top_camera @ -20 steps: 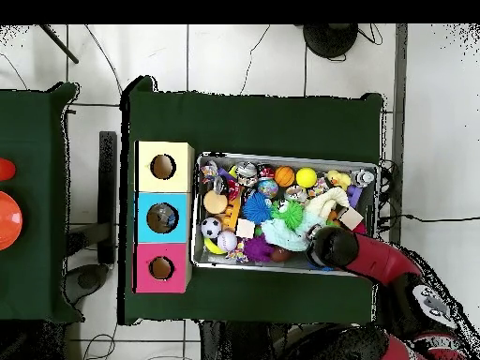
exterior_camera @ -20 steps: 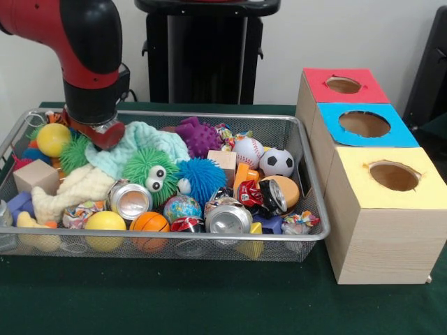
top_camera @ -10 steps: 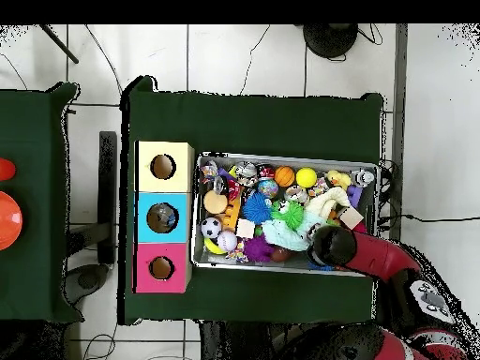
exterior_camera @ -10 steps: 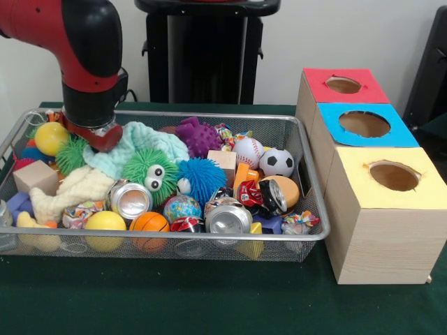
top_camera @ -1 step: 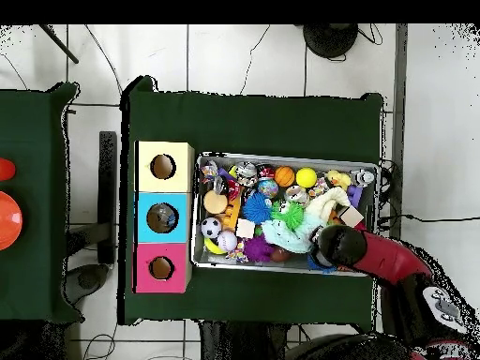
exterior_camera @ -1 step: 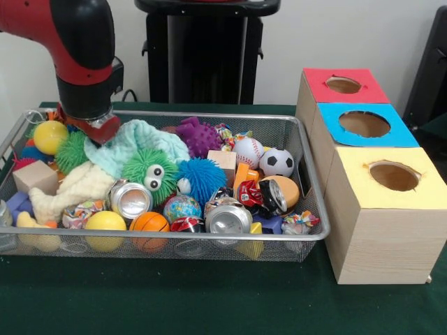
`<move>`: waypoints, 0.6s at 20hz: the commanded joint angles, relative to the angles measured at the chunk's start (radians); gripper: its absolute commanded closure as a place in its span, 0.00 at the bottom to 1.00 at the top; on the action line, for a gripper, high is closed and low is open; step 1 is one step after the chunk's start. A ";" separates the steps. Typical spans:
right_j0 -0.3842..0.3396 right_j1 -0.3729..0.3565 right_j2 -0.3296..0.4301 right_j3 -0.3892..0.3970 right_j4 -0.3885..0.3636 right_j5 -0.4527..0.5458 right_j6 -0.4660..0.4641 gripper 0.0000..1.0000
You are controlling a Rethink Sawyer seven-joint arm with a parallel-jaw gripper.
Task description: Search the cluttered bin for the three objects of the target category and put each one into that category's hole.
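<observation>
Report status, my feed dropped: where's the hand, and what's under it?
Hand low over bin's corner, grip unseen. Mint cloth beneath. Boxes untouched.

red and black arm (exterior_camera @ -1 step: 80, 56), wrist down, hand (exterior_camera @ -1 step: 98, 129) hidden

The arm (exterior_camera @ -1 step: 73, 42) is thick and rounded, with a glossy red shell and a black band wrapped round its bend. Below the red sits a black cylindrical wrist (exterior_camera @ -1 step: 84, 101), ending in a small red and silver tip. From overhead the arm (top_camera @ -1 step: 380, 262) shows red with a black cap and grey-white patches near its base.
</observation>
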 commanded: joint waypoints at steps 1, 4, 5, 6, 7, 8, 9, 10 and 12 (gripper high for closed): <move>-0.069 -0.215 0.026 0.192 0.056 0.359 -0.103 1.00; -0.074 -0.292 0.049 0.232 0.103 0.476 -0.107 1.00; -0.078 -0.307 0.059 0.239 0.115 0.505 -0.112 1.00; -0.083 -0.316 0.069 0.243 0.130 0.532 -0.111 1.00; -0.085 -0.323 0.078 0.244 0.141 0.552 -0.111 1.00; -0.087 -0.329 0.086 0.245 0.151 0.573 -0.110 1.00; -0.087 -0.333 0.093 0.245 0.160 0.584 -0.106 1.00; -0.084 -0.338 0.098 0.247 0.168 0.591 -0.099 1.00; -0.078 -0.338 0.109 0.247 0.183 0.602 -0.082 1.00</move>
